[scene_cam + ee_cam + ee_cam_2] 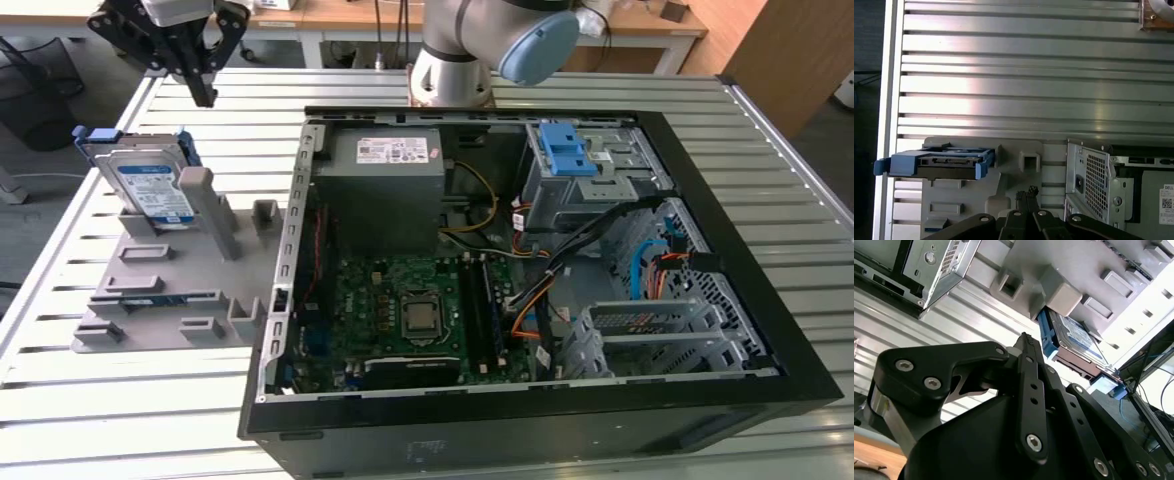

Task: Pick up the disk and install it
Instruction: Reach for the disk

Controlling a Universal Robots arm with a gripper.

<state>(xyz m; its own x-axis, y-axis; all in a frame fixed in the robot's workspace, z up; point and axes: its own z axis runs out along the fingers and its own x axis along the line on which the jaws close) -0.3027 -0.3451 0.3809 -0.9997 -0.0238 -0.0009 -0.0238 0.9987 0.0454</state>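
Silver disk (150, 186), blue rails, white-and-blue label, upright in grey holder (158, 300), fingers (203, 88) closed

In the exterior view the disk (150, 185) is silver with a white-and-blue label and blue rails, at ten o'clock of the black case (534, 430); the stand (174, 290) is plain grey; the gripper (203, 96) black; the table (134, 400) silver, ribbed in long stripes; inside the case, a green board (400, 300), a grey box (387, 190) with a white sticker, blue tabs (567, 150) at one o'clock, orange wires (527, 300); the arm (454, 50) pale grey, light-blue cap.
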